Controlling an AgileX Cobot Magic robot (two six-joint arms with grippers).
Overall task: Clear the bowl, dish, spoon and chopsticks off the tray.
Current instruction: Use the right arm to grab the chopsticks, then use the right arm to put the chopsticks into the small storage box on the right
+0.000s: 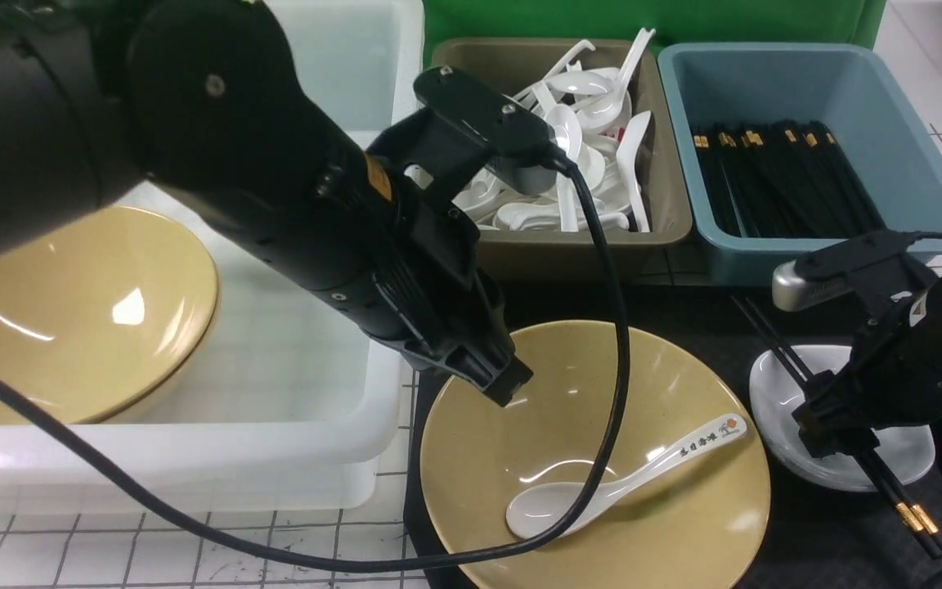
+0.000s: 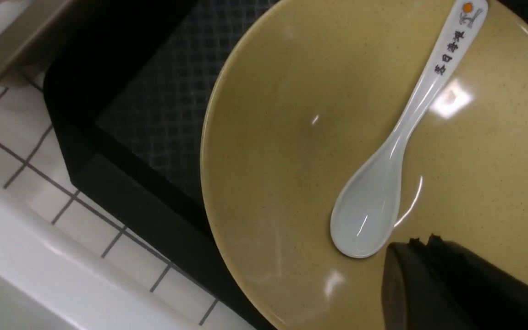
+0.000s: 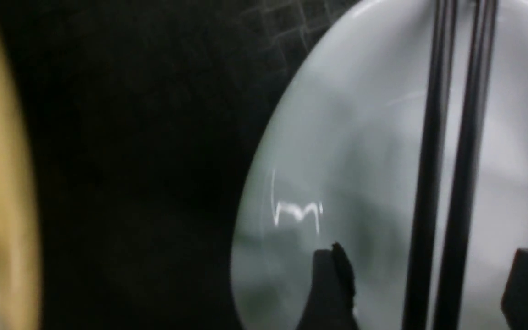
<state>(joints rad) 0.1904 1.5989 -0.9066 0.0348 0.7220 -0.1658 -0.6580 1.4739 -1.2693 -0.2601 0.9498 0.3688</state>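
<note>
Right gripper [image 1: 829,442] hangs released astride the chopsticks [image 1: 888,483] lying across the dish [image 1: 773,399] on the tray [image 1: 831,536], while the clenched, empty left gripper [image 1: 508,383] hovers over the bowl [image 1: 684,536], where the spoon [image 1: 602,491] rests.

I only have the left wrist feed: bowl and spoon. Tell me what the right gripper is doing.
Observer: The right gripper is open, with one finger on each side of the chopsticks, not closed on them.
Operator: Say where those chopsticks lie.
Observer: Across the white dish, which sits on the tray to the right of the bowl.
Operator: Name a drop-off for them.
Observer: A blue bin behind the tray holds a stack of black chopsticks.
</note>
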